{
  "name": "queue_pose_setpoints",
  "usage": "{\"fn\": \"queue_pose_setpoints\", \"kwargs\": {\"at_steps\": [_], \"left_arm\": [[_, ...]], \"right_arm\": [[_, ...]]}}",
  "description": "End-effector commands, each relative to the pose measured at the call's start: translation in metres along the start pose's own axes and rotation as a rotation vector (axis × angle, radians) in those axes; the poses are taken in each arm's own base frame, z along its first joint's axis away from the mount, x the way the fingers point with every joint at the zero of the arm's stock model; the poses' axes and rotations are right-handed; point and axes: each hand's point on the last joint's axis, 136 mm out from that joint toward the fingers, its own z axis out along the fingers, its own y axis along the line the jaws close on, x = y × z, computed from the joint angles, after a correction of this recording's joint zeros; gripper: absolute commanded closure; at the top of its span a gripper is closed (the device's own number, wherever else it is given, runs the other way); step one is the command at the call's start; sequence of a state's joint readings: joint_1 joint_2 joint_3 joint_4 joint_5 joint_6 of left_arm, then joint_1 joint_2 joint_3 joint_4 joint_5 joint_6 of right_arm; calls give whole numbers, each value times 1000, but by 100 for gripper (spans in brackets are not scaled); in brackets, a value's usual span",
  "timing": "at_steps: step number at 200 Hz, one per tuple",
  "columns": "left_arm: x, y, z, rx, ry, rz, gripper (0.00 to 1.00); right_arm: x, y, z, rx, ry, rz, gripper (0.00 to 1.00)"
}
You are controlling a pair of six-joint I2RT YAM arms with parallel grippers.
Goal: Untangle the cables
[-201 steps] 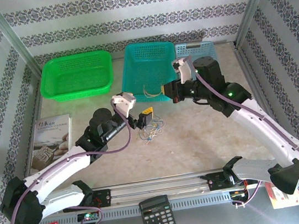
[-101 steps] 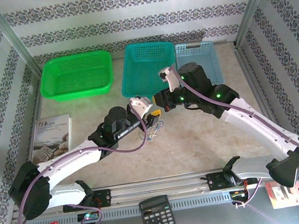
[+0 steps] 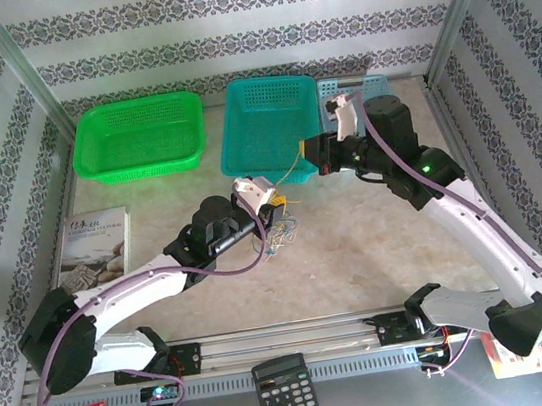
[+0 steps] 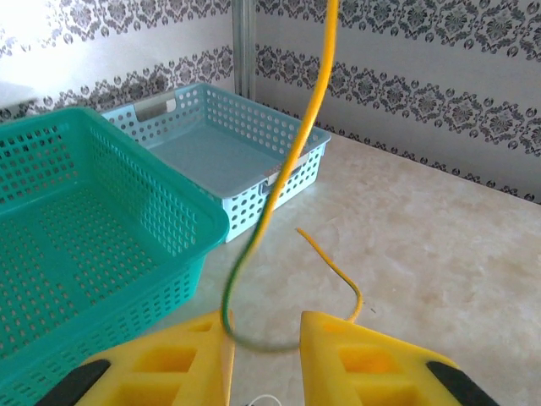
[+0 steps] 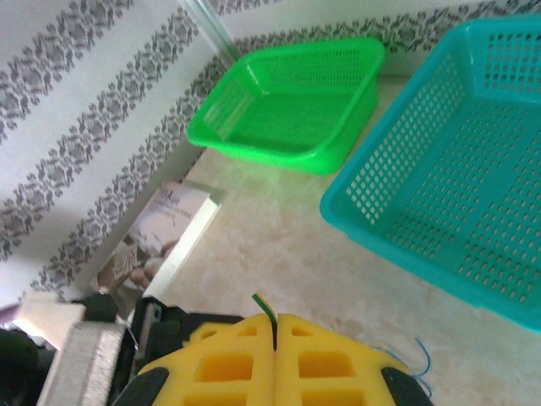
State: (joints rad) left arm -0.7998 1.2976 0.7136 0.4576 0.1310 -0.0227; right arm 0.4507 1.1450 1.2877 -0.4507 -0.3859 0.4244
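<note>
The cables point(image 3: 283, 230) lie as a small yellow, blue and whitish tangle on the table, in front of the teal basket. One yellow-green cable point(image 3: 290, 172) runs slack from my left gripper up to my right gripper point(image 3: 304, 148), which is shut on it. Its cut end point(image 5: 264, 304) pokes out above that gripper's point(image 5: 275, 323) pressed-together fingers. My left gripper point(image 3: 273, 201) sits right over the tangle. In the left wrist view the same yellow cable point(image 4: 313, 110) comes down and bends across the gap of the left gripper point(image 4: 265, 326), whose jaws stand narrowly apart.
A green basket point(image 3: 140, 135), a teal basket point(image 3: 268, 112) and a light blue basket point(image 3: 361, 89) line the back. A book point(image 3: 91, 248) lies at the left. A calculator point(image 3: 285, 393) sits beyond the front rail. Patterned walls close in both sides.
My left gripper moved right onto the tangle and its jaws narrowed a lot. My right gripper dipped to the tangle, then drew back up and right, pulling the yellow cable with it.
</note>
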Motion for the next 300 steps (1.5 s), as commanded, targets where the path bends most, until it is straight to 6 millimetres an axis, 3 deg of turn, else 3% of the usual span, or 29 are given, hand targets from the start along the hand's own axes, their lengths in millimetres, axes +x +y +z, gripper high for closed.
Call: {"fn": "queue_pose_setpoints", "kwargs": {"at_steps": [1,33,53,82,115,151,199,209,230,242,264,300], "left_arm": [[3,-10,3,37,-12,-52,73],[10,-10,5,40,-5,-90,70],[13,-9,3,35,-2,-120,65],[16,-5,-3,10,0,-169,50],[10,2,-14,-37,-18,-230,31],[8,14,-23,-111,-12,-277,15],[5,23,-29,-168,5,-299,2],[4,23,-30,-170,3,-304,1],[5,25,-31,-183,5,-314,0],[7,27,-32,-193,9,-321,0],[9,29,-32,-203,12,-336,0],[17,32,-32,-225,19,-370,0]], "right_arm": [[-35,15,-17,-52,-115,12,100],[-57,-6,-27,1,-198,72,100],[-69,-36,-32,91,-261,113,100],[-88,-96,-39,245,-373,206,100],[-96,-184,-42,479,-445,295,100],[-85,-263,-15,628,-383,354,100],[-54,-332,31,713,-224,399,100],[-48,-339,37,704,-195,412,97],[-48,-337,45,655,-167,425,58],[-52,-328,44,626,-180,419,48],[-63,-311,35,585,-219,411,41],[-69,-270,25,496,-247,385,39]]}}
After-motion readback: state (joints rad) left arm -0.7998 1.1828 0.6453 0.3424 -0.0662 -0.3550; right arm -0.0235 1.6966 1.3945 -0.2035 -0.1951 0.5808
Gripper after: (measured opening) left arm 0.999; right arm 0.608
